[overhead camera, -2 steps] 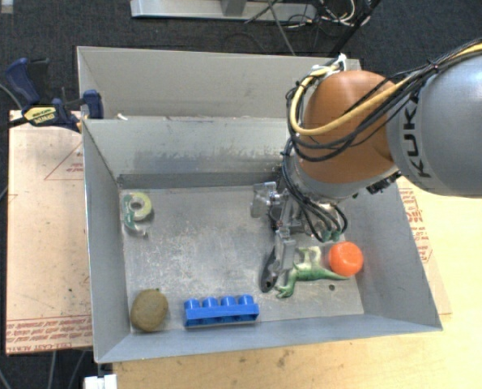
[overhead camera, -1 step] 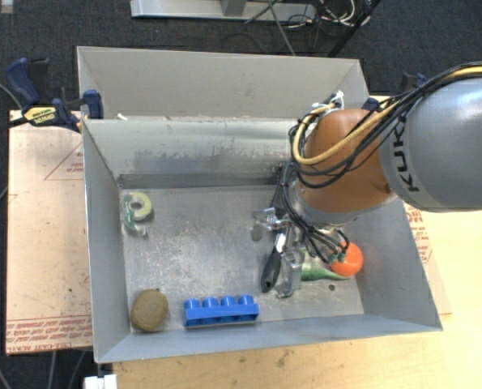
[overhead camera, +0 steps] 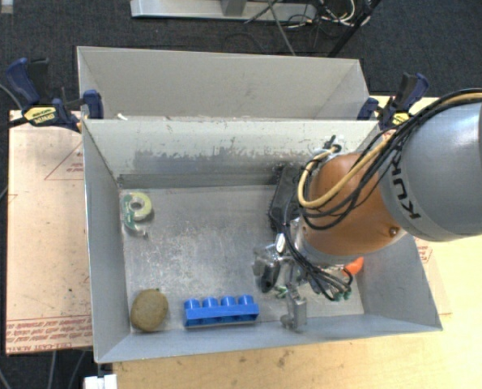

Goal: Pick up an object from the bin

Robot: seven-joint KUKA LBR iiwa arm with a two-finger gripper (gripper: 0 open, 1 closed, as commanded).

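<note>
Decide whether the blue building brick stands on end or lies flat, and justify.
Lying flat: the blue building brick rests lengthwise on the bin's floor, its row of studs showing, left of the gripper.

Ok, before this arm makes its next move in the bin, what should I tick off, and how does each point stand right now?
1. Claw is down inside the grey metal bin, near its front wall: ok.
2. A candidate lies close: the long blue studded plastic brick is just left of the claw: ok.
3. Claw is centred over that brick: not ok, it stands off the brick's right end.
4. Claw already holds something: cannot tell.
5. Brown round lump and pale ring-shaped roll lie well away from the claw: ok.
6. Small orange thing, half hidden by the arm, is free to grasp: cannot tell.
</note>
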